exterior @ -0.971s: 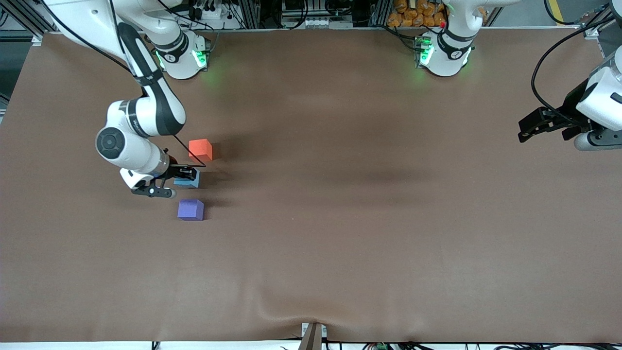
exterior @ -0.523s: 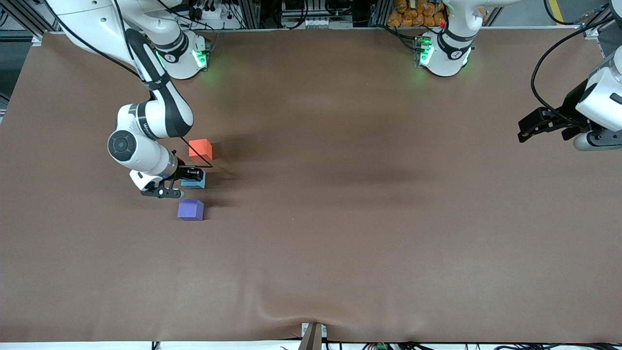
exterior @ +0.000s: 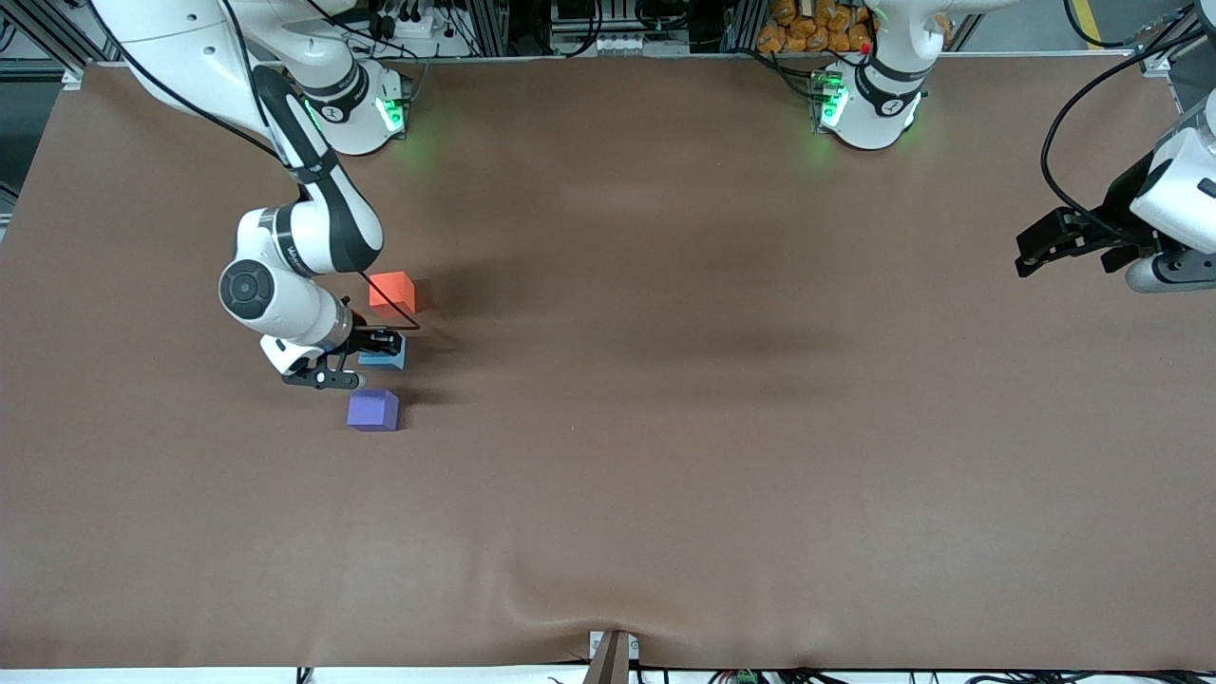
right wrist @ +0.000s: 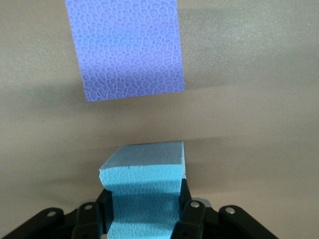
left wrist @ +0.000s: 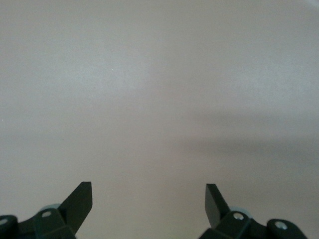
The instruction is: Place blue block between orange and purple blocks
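From the front view we see the right gripper [exterior: 366, 356] clamped on the blue block [exterior: 388, 353], low between the orange block [exterior: 392, 291] and the purple block [exterior: 372, 410], toward the right arm's end of the brown table [exterior: 722, 399]. The orange block lies farther from the front camera, the purple nearer. The left gripper [exterior: 1059, 249] waits over the table's other end.

In the left wrist view the left gripper [left wrist: 149, 199] stands wide apart over bare table (nothing between its fingers).

In the right wrist view the right gripper [right wrist: 144, 211] pinches the blue block [right wrist: 144, 172], its sides dented, just beside the purple block [right wrist: 127, 47].
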